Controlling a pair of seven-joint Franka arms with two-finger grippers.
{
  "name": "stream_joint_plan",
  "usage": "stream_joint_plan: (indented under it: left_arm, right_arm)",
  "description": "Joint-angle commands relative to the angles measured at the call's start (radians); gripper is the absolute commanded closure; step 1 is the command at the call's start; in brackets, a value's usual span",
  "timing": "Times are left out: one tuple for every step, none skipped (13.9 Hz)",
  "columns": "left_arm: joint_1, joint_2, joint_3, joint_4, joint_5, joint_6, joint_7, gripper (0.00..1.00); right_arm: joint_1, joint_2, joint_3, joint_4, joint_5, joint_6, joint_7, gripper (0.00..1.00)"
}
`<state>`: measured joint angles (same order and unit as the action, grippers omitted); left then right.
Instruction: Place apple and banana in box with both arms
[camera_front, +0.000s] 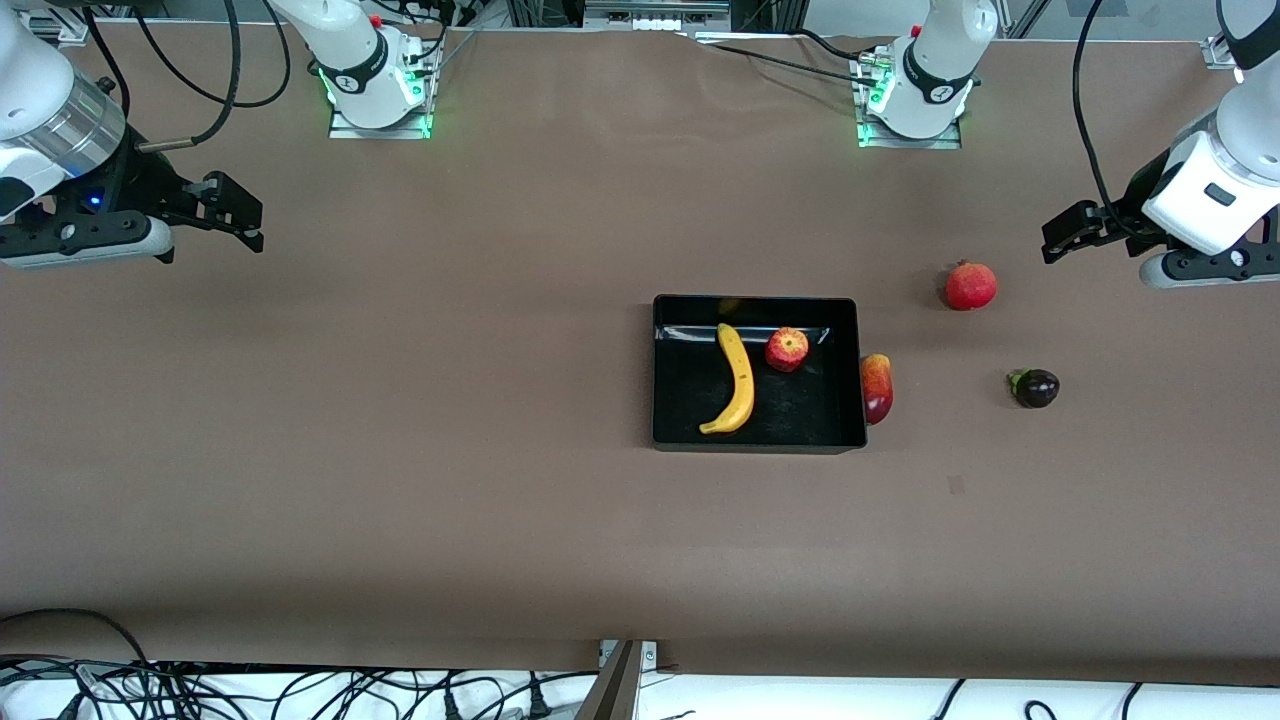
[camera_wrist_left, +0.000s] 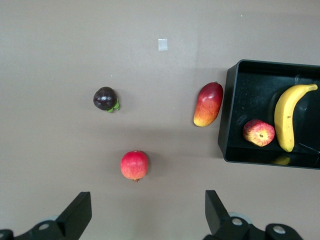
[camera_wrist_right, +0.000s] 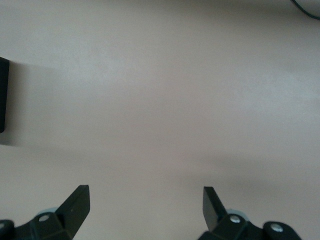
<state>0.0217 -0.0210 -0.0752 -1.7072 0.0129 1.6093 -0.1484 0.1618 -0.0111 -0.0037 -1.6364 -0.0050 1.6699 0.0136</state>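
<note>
Banana (camera_front: 738, 380) and apple (camera_front: 787, 349) both lie in the box (camera_front: 757, 437), just beside each other. Left gripper (camera_front: 1072, 230) and right gripper (camera_front: 232, 211) hang over bare table (camera_front: 400, 450) well apart from the box, fingers spread, nothing held.

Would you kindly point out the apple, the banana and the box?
apple (camera_front: 787, 349), front view, its dimpled top.
banana (camera_front: 741, 381), front view, middle of its curve.
box (camera_front: 756, 301), front view, its wall nearest the robots.

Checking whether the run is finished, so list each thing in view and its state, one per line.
banana: lying in the box.
apple: in the box, beside the banana.
box: upright on the table, holding both fruits.
oval red-and-yellow fruit: on the table, against the box's outer wall.
left hand: open, empty, over the table.
right hand: open, empty, over the table.
</note>
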Motion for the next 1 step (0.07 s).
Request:
stream_joint_plan:
  left_arm:
    - [-0.003, 0.004, 0.012, 0.017, -0.011, -0.015, 0.029, 0.0]
  right_arm:
    - [0.001, 0.003, 0.001, 0.014, 0.008, -0.007, -0.017, 0.0]
